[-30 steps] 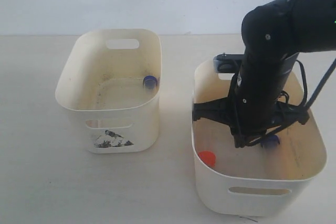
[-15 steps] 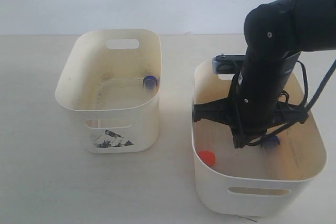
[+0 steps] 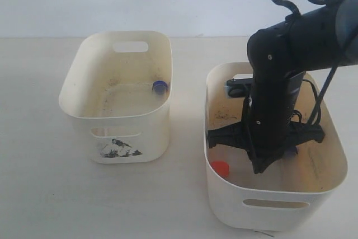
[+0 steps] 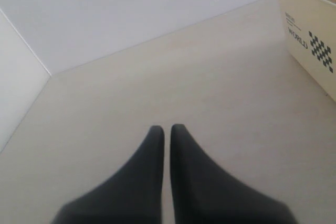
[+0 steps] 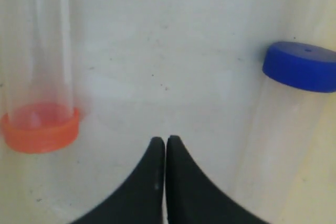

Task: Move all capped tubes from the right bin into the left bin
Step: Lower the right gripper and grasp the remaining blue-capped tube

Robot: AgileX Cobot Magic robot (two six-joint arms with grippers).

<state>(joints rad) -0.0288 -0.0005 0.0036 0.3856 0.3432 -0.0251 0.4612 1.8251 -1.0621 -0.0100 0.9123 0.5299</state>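
My right gripper [image 5: 166, 140] is shut and empty, low inside the right bin [image 3: 274, 208]. Its tips point at the bin floor between an orange-capped tube [image 5: 39, 124] and a blue-capped tube [image 5: 299, 66]. In the exterior view the right arm partly hides the blue cap; one orange-red cap [image 3: 220, 168] shows near the bin's left wall. The left bin [image 3: 126, 130], with its black picture sticker [image 3: 119, 148], holds one blue-capped tube [image 3: 160, 87] by its right wall. My left gripper [image 4: 167, 128] is shut and empty over bare table, outside the exterior view.
The right arm [image 3: 277, 99] fills most of the right bin's middle. A strip of table [image 3: 187, 138] lies between the two bins. In the left wrist view a cream tub corner with printed black marks [image 4: 315, 45] stands nearby, and a white wall [image 4: 105, 9] bounds the table.
The right arm has dropped deeper into the right bin, and the blue cap seen beside it before is still partly in view. The left bin's contents are unchanged.
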